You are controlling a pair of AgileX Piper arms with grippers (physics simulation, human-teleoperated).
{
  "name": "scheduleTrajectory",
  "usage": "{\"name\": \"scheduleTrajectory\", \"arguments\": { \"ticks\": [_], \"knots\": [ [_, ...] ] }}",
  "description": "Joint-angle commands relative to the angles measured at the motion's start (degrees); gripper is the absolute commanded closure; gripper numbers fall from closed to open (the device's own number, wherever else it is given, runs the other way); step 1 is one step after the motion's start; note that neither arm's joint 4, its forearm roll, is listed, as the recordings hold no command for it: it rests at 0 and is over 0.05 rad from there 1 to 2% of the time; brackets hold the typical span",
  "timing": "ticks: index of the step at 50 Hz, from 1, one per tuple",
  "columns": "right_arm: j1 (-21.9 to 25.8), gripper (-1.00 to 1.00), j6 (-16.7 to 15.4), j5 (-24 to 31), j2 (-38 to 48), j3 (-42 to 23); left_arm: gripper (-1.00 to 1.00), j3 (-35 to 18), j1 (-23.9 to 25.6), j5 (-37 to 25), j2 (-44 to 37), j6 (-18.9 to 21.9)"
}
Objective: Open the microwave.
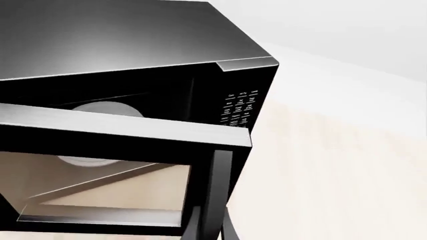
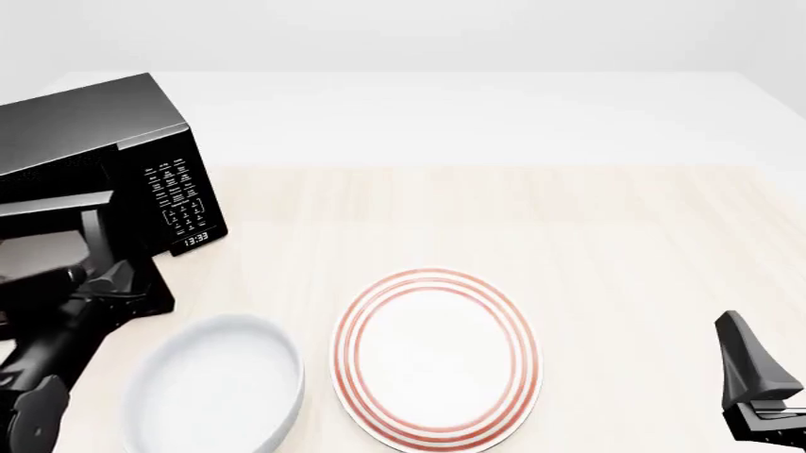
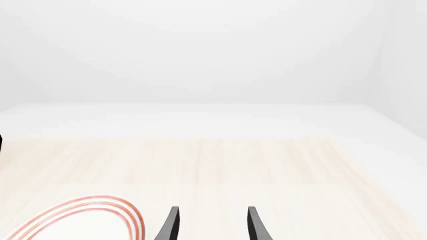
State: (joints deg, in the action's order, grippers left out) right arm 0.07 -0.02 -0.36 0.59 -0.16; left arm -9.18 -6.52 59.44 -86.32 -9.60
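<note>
— Since the job is to open the microwave (image 2: 101, 160), where does it sit, and why is the left arm tucked in so close?

— It stands at the far left of the table (image 2: 567, 226), keypad (image 2: 176, 200) facing the arms. The door (image 1: 120, 150) is already swung partway out, and the left gripper (image 2: 108, 283) sits low against its free edge, by the handle (image 1: 217, 195) — I'd judge it's there to draw the door wider.

— Are its jaws clamped on the handle?

— I can't tell. In the front view the gripper is a dark shape against dark door, and the left wrist view shows only the fingertips at the bottom edge, on either side of the handle bar, with the door and the pale turntable (image 1: 107, 111) behind.

— And the right one?

— The right gripper (image 3: 210, 225) hangs low at the near right, well apart from the microwave, jaws apart with nothing between them; it looks parked out of the way.

— What else is hard to read?

— The microwave's left side is cut off by the frame, so the hinge is hidden. The striped plate (image 2: 435, 354) and the white bowl (image 2: 214, 387) lie near the front — both untouched, the bowl just beside the left arm.
</note>
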Motion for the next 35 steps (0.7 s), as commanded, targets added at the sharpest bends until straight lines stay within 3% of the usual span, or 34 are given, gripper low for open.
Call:
{"name": "scheduleTrajectory", "arguments": {
  "ticks": [1, 35],
  "knots": [
    [0.0, -1.0, 0.0, 0.0, 0.0, 0.0, 1.0, -0.9, 1.8, 3.2, 5.8, -1.0],
    [0.0, -1.0, 0.0, 0.0, 0.0, 0.0, 1.0, 2.1, 1.6, 6.8, 6.7, -1.4]
  ]
}}
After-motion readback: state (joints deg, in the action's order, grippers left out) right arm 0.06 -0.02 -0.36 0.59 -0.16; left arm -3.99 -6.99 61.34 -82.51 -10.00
